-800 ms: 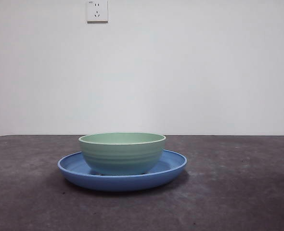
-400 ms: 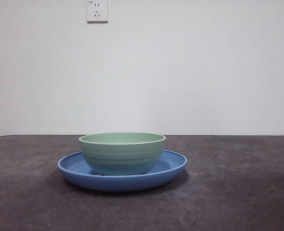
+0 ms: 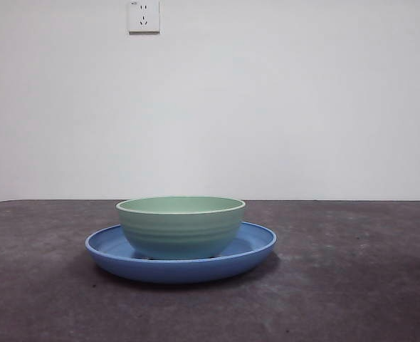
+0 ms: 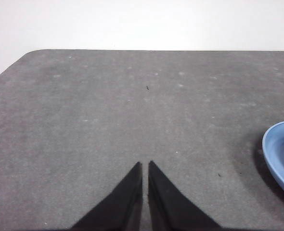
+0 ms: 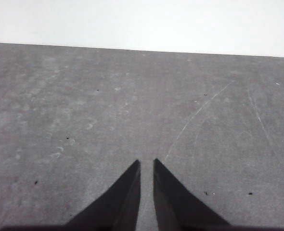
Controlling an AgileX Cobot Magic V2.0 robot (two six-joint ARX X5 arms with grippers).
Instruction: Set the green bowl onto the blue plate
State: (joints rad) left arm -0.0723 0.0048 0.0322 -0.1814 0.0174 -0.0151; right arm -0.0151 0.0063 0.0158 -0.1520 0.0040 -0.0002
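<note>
The green bowl stands upright inside the blue plate on the dark table, a little left of the middle of the front view. Neither gripper shows in the front view. My left gripper is shut and empty above bare table, with the plate's rim off to one side of it. My right gripper is shut and empty over bare table, and neither the bowl nor the plate shows in its view.
A white wall with a socket stands behind the table. The table's far edge and a rounded corner show in the left wrist view. Faint scratches mark the table in the right wrist view.
</note>
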